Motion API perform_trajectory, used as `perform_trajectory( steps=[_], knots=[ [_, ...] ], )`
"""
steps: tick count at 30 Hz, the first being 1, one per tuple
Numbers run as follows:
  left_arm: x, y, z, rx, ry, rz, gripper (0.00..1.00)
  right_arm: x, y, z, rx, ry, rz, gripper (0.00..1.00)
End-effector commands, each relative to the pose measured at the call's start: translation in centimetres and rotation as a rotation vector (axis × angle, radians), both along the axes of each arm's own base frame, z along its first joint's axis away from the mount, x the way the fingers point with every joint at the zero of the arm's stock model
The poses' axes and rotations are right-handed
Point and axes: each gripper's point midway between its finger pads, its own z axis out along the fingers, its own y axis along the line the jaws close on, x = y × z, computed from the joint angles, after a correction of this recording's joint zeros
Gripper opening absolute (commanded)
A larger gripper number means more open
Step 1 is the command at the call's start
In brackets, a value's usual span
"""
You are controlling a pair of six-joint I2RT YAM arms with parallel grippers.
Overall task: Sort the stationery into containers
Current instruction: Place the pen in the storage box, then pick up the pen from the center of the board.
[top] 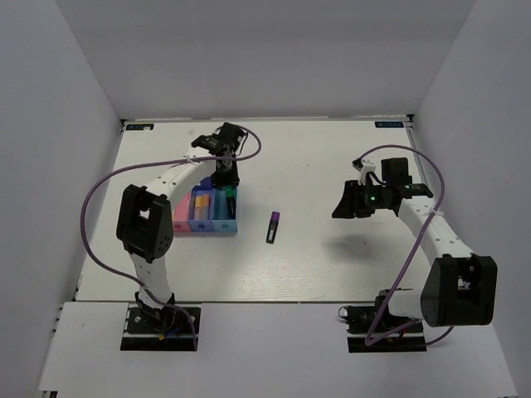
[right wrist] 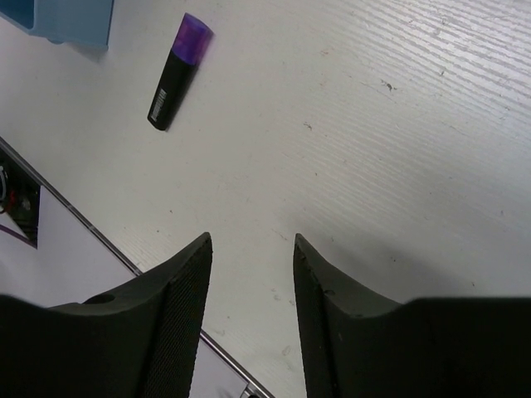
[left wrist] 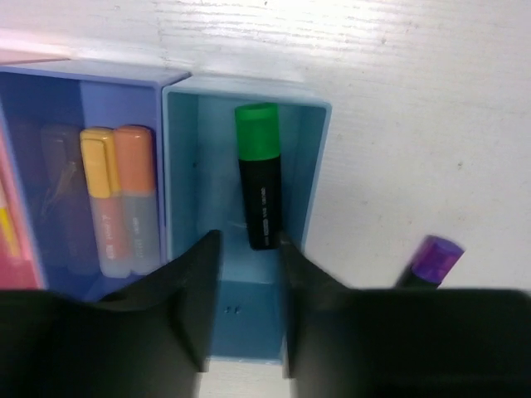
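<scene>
1. The white tabletop [top: 332, 257] filled the middle of the top view. Both arms reached up from the bottom edge of the frame.
2. The row of containers [top: 203, 228] sat left of centre: pink-red bin [top: 181, 217], dark blue bin [top: 199, 224] and light blue bin [top: 224, 224], left to right.
3. The left end effector [top: 226, 178] hung over the light blue bin. Only the left wrist view showed its fingers [left wrist: 207, 298], which stood spread on either side of the black end of the green-black highlighter [left wrist: 259, 178]. A sliver of gap showed on the left side, so it was not pinching it.
4. That highlighter lay inside the light blue bin, along its right wall, cap toward the top of the frame.
5. The right end effector [top: 347, 207] hovered at centre right, well apart from the bins. The right wrist view showed it spread and empty [right wrist: 253, 274] above bare tabletop.
6. The purple-black highlighter [top: 272, 226] lay on the tabletop just right of the bins. The right wrist view showed it whole at upper left [right wrist: 178, 70], while the left wrist view caught only its cap.
7. Only the left wrist view revealed a yellow-capped and an orange-capped highlighter [left wrist: 116, 199] side by side in the dark blue bin.
</scene>
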Motion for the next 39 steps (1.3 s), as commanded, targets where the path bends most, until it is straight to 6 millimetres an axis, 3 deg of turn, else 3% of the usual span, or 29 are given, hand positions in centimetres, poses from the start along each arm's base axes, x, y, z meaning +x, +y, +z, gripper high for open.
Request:
perform_trajectory(
  steps=[1,2,3,4,5,6,7,8,9,10,11,13,14,19,25,32,39],
  knots=[
    [-0.6,-0.3,4.0,-0.036,-0.093,-0.029,0.38,0.2,0.0,0.6,0.011,-0.010,0.010,0.48],
    [-1.0,-0.7,4.9,-0.054,-0.113,-0.051,0.23,0.2,0.0,0.6,0.012,-0.011,0.012,0.48],
    [-2.2,-1.4,4.7,-0.071,-0.106,-0.100,0.07,0.2,0.0,0.7,0.010,-0.016,0.012,0.37],
    [-2.6,-2.9,5.1,-0.086,-0.132,-0.157,0.00,0.3,-0.1,0.7,0.009,-0.021,0.008,0.27],
    [-3.1,-3.8,5.5,-0.112,-0.149,-0.200,0.00,0.2,-0.1,0.6,0.005,-0.021,0.011,0.16],
    [-4.8,-6.7,5.1,-0.154,-0.131,-0.290,0.00,0.2,-0.2,0.5,-0.001,-0.023,0.011,0.06],
    [-5.3,-7.7,5.0,-0.160,-0.124,-0.336,0.00,0.3,-0.2,0.3,-0.005,-0.022,0.008,0.00],
    [-5.8,-8.8,4.0,-0.159,-0.092,-0.367,0.04,0.3,-0.3,0.2,-0.011,-0.019,0.004,0.00],
    [-7.3,-10.9,3.8,-0.185,-0.069,-0.428,0.15,0.4,-0.4,0.1,-0.015,-0.019,0.002,0.04],
    [-7.8,-11.7,3.3,-0.190,-0.055,-0.445,0.33,0.4,-0.4,0.0,-0.018,-0.015,0.003,0.18],
    [-7.9,-12.3,1.8,-0.180,-0.023,-0.448,0.65,0.3,-0.5,-0.1,-0.020,-0.005,0.001,0.43],
    [-9.2,-13.9,0.8,-0.175,0.000,-0.485,0.73,0.4,-0.5,-0.1,-0.027,-0.008,0.001,0.51],
    [-9.4,-14.5,-0.9,-0.164,0.030,-0.479,0.74,0.5,-0.7,-0.1,-0.029,-0.008,-0.003,0.53],
    [-9.6,-16.0,-3.5,-0.142,0.056,-0.486,0.75,0.5,-0.8,-0.1,-0.031,-0.010,-0.007,0.53],
    [-9.1,-16.1,-6.1,-0.098,0.081,-0.475,0.75,0.5,-0.8,-0.1,-0.025,0.000,-0.009,0.53],
    [-9.5,-15.4,-8.1,-0.033,0.095,-0.462,0.60,0.7,-1.0,0.0,-0.016,0.010,-0.023,0.53],
    [-10.3,-12.8,-9.5,0.100,0.099,-0.445,0.37,0.5,-0.9,0.2,0.010,0.022,-0.025,0.53]
  ],
)
